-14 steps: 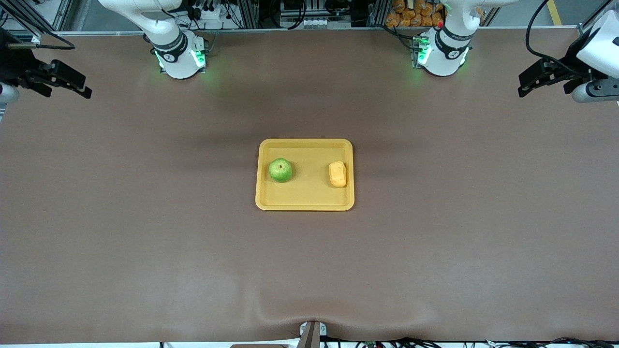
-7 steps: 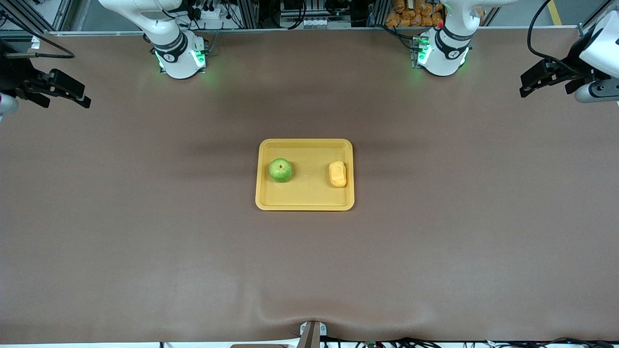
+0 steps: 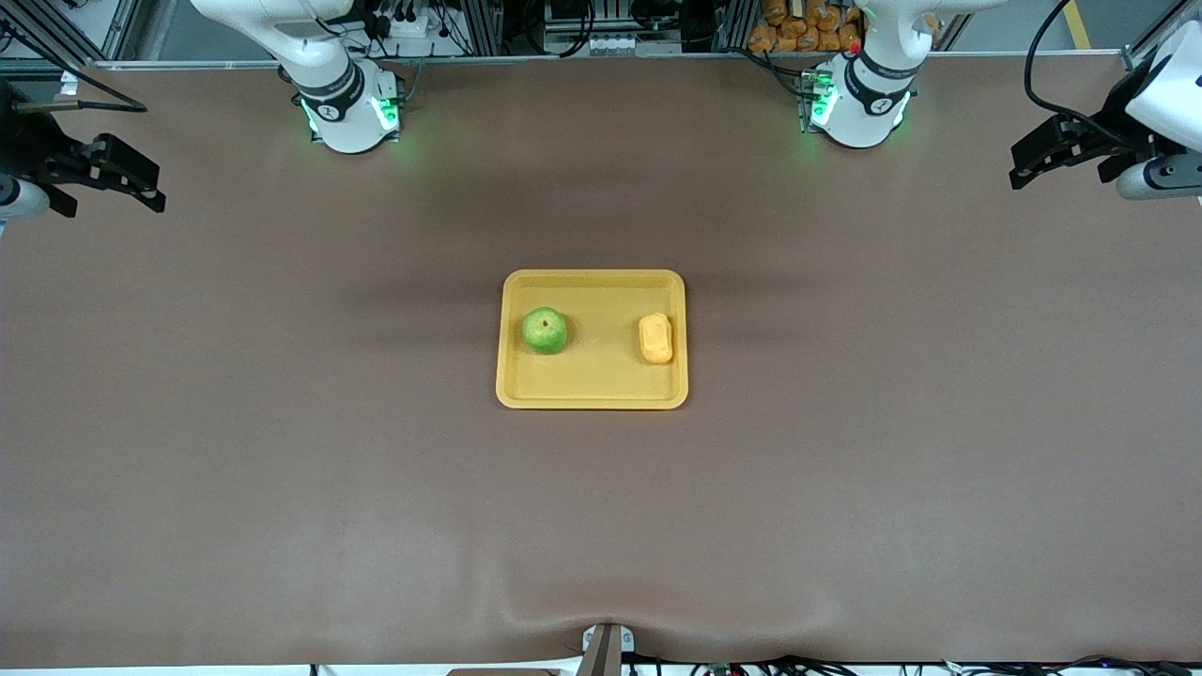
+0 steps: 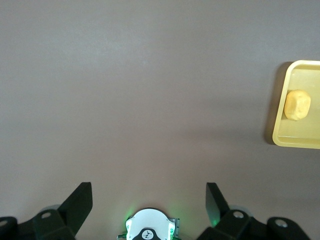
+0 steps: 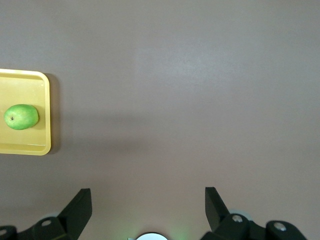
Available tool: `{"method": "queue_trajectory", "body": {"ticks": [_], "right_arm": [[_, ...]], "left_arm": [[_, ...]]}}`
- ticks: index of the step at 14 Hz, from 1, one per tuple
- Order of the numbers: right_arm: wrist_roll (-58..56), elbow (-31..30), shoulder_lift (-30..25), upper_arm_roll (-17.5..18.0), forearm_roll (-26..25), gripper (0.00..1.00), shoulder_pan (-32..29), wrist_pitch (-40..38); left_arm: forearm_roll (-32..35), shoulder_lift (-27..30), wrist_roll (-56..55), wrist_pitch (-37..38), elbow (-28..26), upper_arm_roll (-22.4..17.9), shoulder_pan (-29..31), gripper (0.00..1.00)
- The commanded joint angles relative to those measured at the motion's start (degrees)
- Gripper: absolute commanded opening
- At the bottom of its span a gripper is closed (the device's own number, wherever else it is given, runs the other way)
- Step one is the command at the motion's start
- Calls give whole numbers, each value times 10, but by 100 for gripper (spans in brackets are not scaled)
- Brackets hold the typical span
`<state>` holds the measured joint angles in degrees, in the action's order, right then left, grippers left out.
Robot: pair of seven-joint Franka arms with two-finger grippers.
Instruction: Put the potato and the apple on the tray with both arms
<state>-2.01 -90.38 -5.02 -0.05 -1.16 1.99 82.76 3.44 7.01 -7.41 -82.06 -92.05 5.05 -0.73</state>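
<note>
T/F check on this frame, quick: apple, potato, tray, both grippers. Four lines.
1. The apple lies on the tray. True.
2. The potato lies on the bare table off the tray. False: it lies on the tray, toward the left arm's end.
3. The left gripper is shut on the potato. False: it is open, empty, over the table's end.
4. The right gripper is open, holding nothing. True.
</note>
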Motion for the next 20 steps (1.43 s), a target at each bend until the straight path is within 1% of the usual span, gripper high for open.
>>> {"method": "queue_trajectory", "body": {"ticks": [1, 5, 20], "right_arm": [[-8, 12, 6, 0, -11, 100, 3, -5], [-7, 10, 7, 0, -7, 100, 1, -7], [-7, 6, 10, 0, -6, 100, 6, -10]], "left_arm": [[-11, 8, 22, 0, -1, -4, 5, 100], [-33, 7, 21, 0, 3, -4, 6, 100], [-33, 6, 21, 0, 6, -4, 6, 100]]}}
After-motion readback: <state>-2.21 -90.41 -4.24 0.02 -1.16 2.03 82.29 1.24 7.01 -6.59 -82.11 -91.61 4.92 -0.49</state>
